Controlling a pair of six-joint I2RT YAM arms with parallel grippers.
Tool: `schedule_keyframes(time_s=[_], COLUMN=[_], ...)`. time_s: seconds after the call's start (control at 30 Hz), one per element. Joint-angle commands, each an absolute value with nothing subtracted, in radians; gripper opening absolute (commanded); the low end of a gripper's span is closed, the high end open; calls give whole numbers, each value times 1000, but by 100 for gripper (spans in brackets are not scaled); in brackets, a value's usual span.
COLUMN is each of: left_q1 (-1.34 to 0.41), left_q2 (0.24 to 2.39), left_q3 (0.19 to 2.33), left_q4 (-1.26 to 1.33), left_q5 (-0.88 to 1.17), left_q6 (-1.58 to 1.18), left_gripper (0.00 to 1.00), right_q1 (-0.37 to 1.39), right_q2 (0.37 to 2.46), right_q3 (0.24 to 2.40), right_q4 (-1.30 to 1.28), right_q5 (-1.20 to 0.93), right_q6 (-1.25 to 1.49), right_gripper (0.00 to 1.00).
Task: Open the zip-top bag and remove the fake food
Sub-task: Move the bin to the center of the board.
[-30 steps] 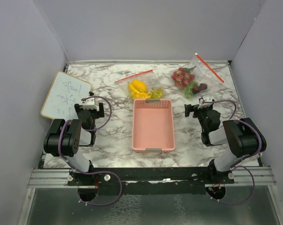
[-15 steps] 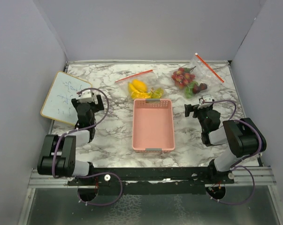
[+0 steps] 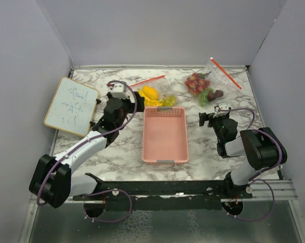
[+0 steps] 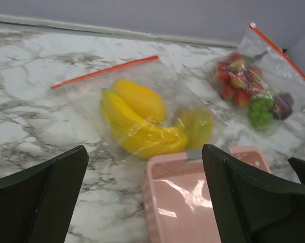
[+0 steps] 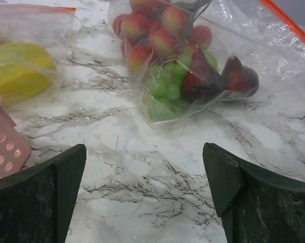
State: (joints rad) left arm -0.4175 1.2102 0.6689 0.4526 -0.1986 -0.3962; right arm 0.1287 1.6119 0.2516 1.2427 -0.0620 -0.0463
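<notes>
Left pincer point(image 4: 144, 152): wide and empty, near the first bag point(image 4: 86, 101) of yellow fake food point(image 4: 137, 121).
Right pincer point(image 5: 143, 148): wide, empty, facing the second bag point(image 5: 273, 61) of strawberries point(image 5: 157, 35) and grapes point(image 5: 165, 86).
Bags: flat on the surface point(image 3: 122, 147), seals seemingly shut.
Basket point(image 3: 165, 136): pink, between the arms, no food in it.
Progress: we judge nothing done yet; gripping a bag, opening it and emptying the food all remain.

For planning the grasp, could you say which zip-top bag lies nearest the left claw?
The bag of yellow fruit, ahead of the left claw; the strawberry bag is farther.
</notes>
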Motion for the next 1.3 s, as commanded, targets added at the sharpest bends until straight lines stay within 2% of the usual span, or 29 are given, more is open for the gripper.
schedule_keyframes(time_s=[0.0, 0.07, 0.17, 0.3, 0.37, 0.43, 0.5, 0.57, 0.63, 0.73, 0.9, 1.07, 1.27], left_q1=[-651, -718, -756, -789, -802, -809, -814, -817, -821, -824, -825, -824, -826], left_q2=[1240, 1245, 1251, 1254, 1246, 1238, 1241, 1253, 1267, 1297, 1335, 1328, 1361], left_q3=[757, 764, 752, 729, 715, 702, 687, 672, 667, 674, 681, 687, 692], left_q4=[167, 104, 49, -6, -25, -39, -42, -29, -16, -11, -7, 13, 33], left_q5=[-372, -458, -469, -500, -517, -524, -529, -526, -524, -534, -545, -507, -494], left_q6=[-367, -386, -413, -430, -440, -448, -454, -462, -460, -449, -447, -468, -491], left_gripper=[99, 99, 99, 93, 85, 75, 58, 47, 42, 40, 40, 53, 66], right_q1=[122, 123, 122, 124, 124, 122, 123, 123, 123, 123, 124, 123, 123], right_q2=[1620, 1621, 1620, 1591, 1523, 1443, 1389, 1352, 1314, 1224, 1090, 1062, 1150], right_q3=[253, 253, 253, 249, 267, 328, 388, 410, 399, 369, 389, 397, 544], right_q4=[1275, 1276, 1274, 1270, 1183, 976, 798, 709, 700, 689, 525, 497, 210], right_q5=[-74, -74, -73, -77, -94, -68, -70, -113, -180, -273, -369, -420, -365], right_q6=[-46, -45, -45, -53, -58, -15, 4, 6, -2, 17, 105, 214, 306], right_gripper=[99, 99, 99, 99, 99, 99, 99, 99, 99, 99, 99, 99, 99])
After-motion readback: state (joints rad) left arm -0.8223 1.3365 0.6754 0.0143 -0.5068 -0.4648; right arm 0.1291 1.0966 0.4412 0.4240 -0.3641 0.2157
